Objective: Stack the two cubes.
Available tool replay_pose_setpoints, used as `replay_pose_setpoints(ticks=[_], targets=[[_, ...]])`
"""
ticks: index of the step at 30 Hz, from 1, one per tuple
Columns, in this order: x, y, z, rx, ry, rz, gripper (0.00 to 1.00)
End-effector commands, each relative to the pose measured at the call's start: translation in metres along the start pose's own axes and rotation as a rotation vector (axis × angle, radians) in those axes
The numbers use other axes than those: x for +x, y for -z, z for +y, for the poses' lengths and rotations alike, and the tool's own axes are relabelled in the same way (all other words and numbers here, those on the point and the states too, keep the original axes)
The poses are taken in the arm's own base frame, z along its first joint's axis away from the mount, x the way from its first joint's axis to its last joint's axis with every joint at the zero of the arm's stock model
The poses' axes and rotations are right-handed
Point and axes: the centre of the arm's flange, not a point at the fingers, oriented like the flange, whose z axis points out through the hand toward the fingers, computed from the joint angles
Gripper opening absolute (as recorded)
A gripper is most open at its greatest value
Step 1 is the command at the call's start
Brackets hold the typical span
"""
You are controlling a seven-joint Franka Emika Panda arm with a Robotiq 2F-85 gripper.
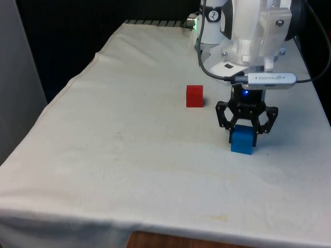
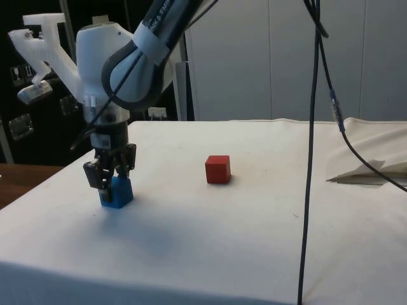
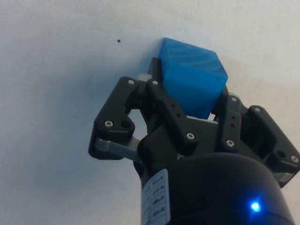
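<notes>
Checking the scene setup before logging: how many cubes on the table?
2. The blue cube sits on the cloth between the gripper fingers; the red cube stands apart, toward the front view's left and farther back.

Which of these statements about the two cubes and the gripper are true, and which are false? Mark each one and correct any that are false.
1. The gripper is closed around the blue cube. True.
2. The red cube sits on top of the blue cube. False: it stands apart on the white cloth.
3. The blue cube is at cloth level. True.
4. The red cube is held by the gripper. False: nothing touches it.
5. In the front view, the red cube is to the left of the blue cube. True.
</notes>
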Motion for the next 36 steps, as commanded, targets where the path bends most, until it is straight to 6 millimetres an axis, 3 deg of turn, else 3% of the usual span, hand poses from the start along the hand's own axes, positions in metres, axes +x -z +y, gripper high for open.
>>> replay_pose_setpoints(ticks=[1, 8, 26, 28, 36], targets=[[0.000, -0.001, 0.000, -0.009, -0.004, 0.000, 0.00], [0.001, 0.002, 0.000, 0.001, 0.000, 0.002, 0.00], [0.005, 0.061, 0.000, -0.005, -0.002, -0.009, 0.00], [0.006, 0.060, 0.000, -0.007, -0.002, -0.008, 0.00], [-0.001, 0.090, 0.005, -0.008, -0.002, -0.009, 0.00]])
